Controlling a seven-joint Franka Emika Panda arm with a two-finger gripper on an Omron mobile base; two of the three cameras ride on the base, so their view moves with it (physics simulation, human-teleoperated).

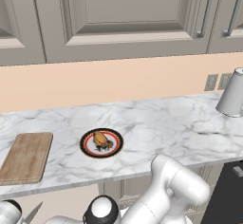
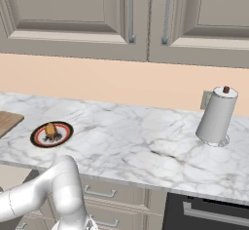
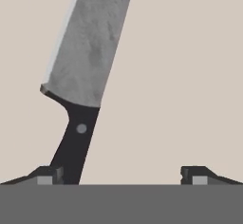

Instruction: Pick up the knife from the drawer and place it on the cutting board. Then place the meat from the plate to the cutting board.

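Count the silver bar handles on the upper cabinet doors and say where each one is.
2. In the left base view, one handle on the wide door's right edge and another handle on the next door. More may lie outside the frame.

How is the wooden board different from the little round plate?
The cutting board is a rectangle, while the plate is round. The cutting board is plain light-brown wood, but the plate has a red-orange rim and a black ring. The cutting board is bare and bigger; the plate is smaller and carries the meat. Both lie flat on the marble counter, near its front edge.
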